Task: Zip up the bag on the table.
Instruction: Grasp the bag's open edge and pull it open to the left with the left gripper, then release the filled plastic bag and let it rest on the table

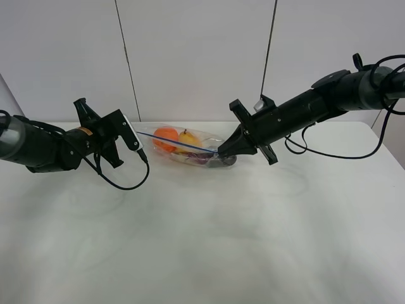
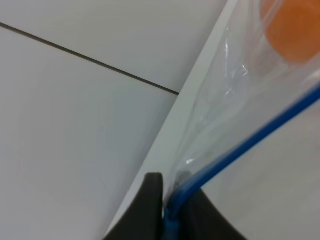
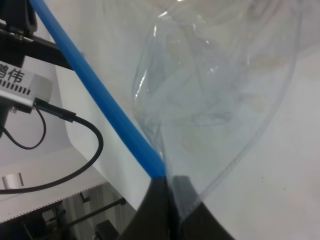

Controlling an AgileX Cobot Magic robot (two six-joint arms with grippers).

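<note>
Broad white matte bench (image 1: 202,247), faintly shadowed. Toward the far edge, about midway across, a clear crinkly bag (image 1: 201,154) resting on it, blue strip (image 1: 174,144) running along the top, orange fruit (image 1: 166,137) and yellow fruit (image 1: 188,138) inside, side by side.

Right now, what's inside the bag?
Through the clear bag an orange fruit and a yellow fruit show. Beside them lies something darker, unidentifiable through the crinkles; the right fingers cover that end.
</note>
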